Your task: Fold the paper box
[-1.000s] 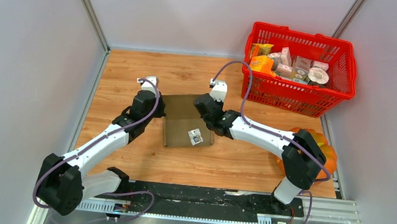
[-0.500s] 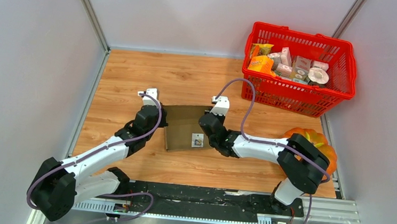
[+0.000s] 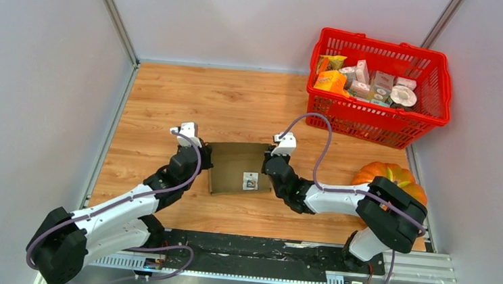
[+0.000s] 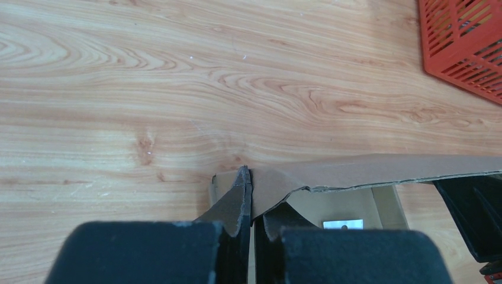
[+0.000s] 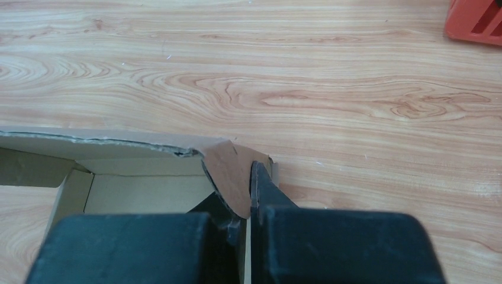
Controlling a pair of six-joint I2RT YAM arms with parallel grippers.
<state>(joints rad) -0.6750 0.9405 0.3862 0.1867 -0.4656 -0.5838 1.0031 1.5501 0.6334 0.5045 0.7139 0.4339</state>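
The paper box (image 3: 236, 168) is plain brown cardboard with a small white label, lying on the wooden table between my two arms. My left gripper (image 3: 203, 160) is shut on the box's left edge; in the left wrist view its fingers (image 4: 240, 204) pinch a cardboard flap (image 4: 278, 189) beside the open box interior. My right gripper (image 3: 270, 167) is shut on the box's right edge; in the right wrist view (image 5: 248, 195) it pinches a rounded flap (image 5: 228, 174). The far wall of the box stands up in both wrist views.
A red basket (image 3: 380, 88) full of small printed packages stands at the back right. An orange pumpkin (image 3: 395, 180) sits at the right edge, behind my right arm. Grey walls enclose the table on the left, back and right.
Both grippers have drawn the box toward the near edge of the table, and both arms have folded back. The box looks shorter front to back than before.
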